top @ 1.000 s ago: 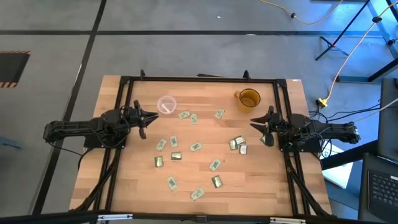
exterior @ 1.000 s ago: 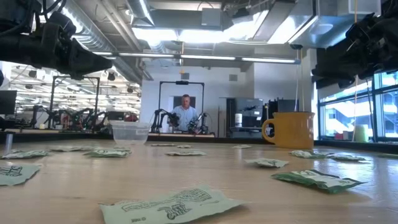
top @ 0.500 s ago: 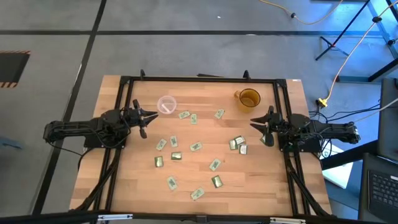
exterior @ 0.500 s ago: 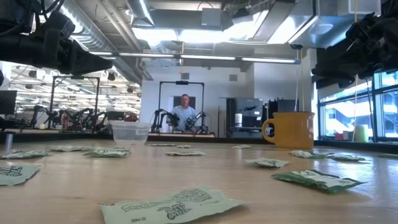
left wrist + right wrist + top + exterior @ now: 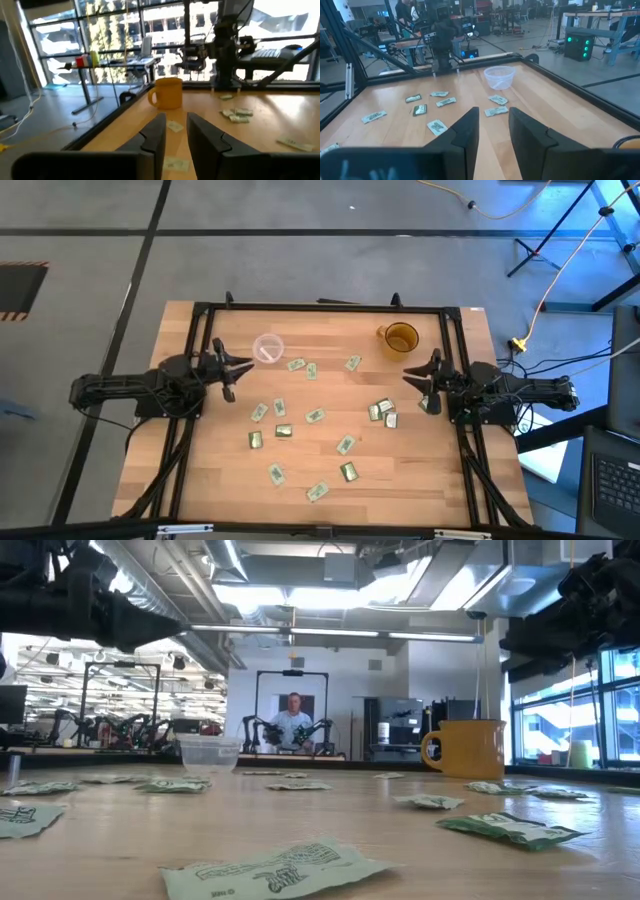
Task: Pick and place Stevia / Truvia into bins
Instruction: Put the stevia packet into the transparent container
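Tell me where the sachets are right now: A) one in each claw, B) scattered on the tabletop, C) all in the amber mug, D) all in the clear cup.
B: the green-and-white sachets lie spread over the wooden table, and the clear cup looks empty.
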